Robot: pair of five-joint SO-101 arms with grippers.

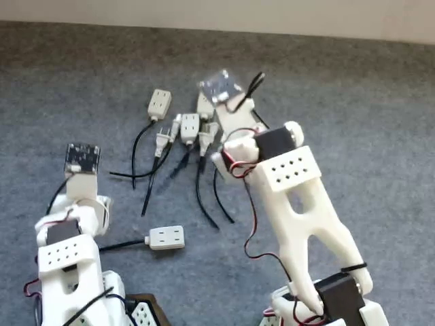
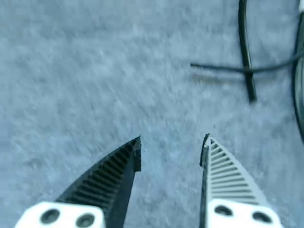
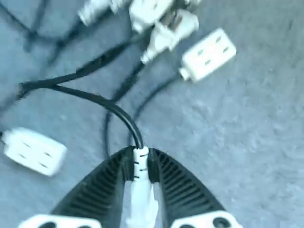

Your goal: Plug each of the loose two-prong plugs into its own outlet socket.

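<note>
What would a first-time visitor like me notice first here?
Probably the tangle of white plugs, outlet sockets and black cords lying on the grey carpet by the tip of the right arm. Next, the right gripper is clamped on a white plug whose black cord curves away, while the left gripper hangs open over bare carpet.

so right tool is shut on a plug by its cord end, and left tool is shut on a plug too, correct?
Not quite. The left tool is open and holds nothing, as the left wrist view shows. The rest stands: the right tool is shut on a plug by its cord end.
</note>
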